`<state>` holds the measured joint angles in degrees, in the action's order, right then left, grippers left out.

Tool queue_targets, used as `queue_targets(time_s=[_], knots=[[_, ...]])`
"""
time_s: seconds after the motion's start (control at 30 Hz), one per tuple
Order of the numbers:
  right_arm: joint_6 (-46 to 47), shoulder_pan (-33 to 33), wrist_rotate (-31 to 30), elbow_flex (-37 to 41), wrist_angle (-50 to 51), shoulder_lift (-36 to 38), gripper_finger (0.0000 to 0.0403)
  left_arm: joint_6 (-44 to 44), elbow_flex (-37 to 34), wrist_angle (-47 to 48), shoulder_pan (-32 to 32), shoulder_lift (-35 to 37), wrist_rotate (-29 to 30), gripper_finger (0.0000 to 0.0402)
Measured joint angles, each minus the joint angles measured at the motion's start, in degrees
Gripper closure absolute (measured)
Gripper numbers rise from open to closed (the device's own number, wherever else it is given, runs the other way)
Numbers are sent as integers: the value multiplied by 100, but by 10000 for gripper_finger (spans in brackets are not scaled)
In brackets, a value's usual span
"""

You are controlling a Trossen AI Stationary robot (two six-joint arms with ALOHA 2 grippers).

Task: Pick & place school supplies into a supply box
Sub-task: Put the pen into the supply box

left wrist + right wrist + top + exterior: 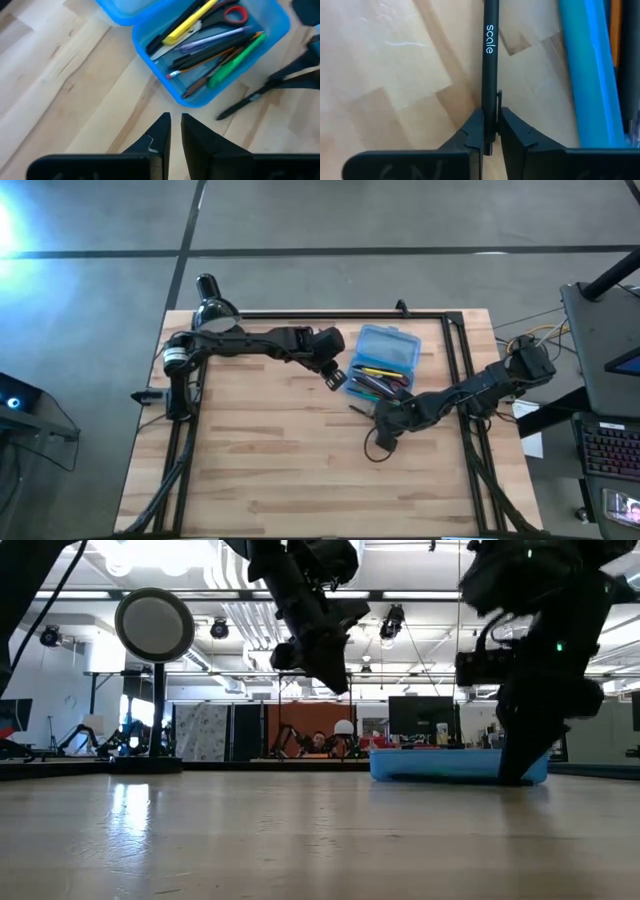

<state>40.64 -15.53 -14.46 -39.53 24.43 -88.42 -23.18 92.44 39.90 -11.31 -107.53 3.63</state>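
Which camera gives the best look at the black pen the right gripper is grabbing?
The right wrist view: the black pen fills the frame, clamped between the right gripper fingers, its "scale" lettering readable. The left wrist view shows it in the right gripper beside the supply box. The high view shows only a sliver; the low view hides it.
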Motion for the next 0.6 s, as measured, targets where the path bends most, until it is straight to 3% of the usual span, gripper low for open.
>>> queue_targets(time_s=[0.3,0.43,0.6], knots=[[201,76,-286,-576,698,1499,375,-119,0,472,2,84,462,374],[744,784,-193,-523,1727,1923,375,-353,0,524,20,135,542,373],[-230,1747,168,-391,1845,1741,349,-794,-89,405,187,173,576,374]])
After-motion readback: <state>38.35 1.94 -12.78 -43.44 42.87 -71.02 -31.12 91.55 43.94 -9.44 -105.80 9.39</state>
